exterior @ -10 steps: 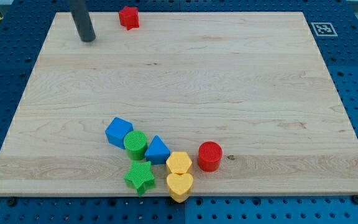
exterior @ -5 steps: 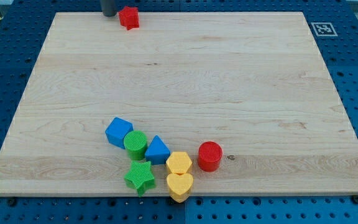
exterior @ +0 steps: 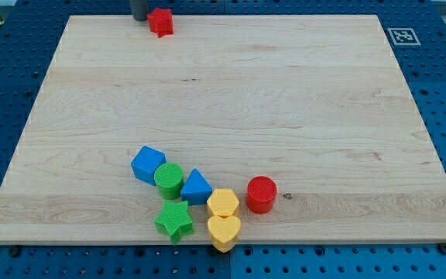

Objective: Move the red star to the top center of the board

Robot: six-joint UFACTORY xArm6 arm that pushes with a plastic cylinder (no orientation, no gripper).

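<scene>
The red star (exterior: 160, 22) sits near the board's top edge, left of the centre. My tip (exterior: 140, 17) is at the top edge, right next to the star's left side; only the rod's lowest part shows, the remainder is cut off by the frame. Whether the tip touches the star I cannot tell.
A cluster sits near the view's bottom: blue cube-like block (exterior: 148, 164), green cylinder (exterior: 169, 180), blue triangle (exterior: 197, 187), green star (exterior: 174, 221), yellow hexagon (exterior: 223, 203), yellow heart (exterior: 224, 231), red cylinder (exterior: 261, 194). A marker tag (exterior: 403, 36) is at the top right corner.
My tip has moved from the board's upper left up and to the right, to the star's left side. The star and the other blocks have not moved.
</scene>
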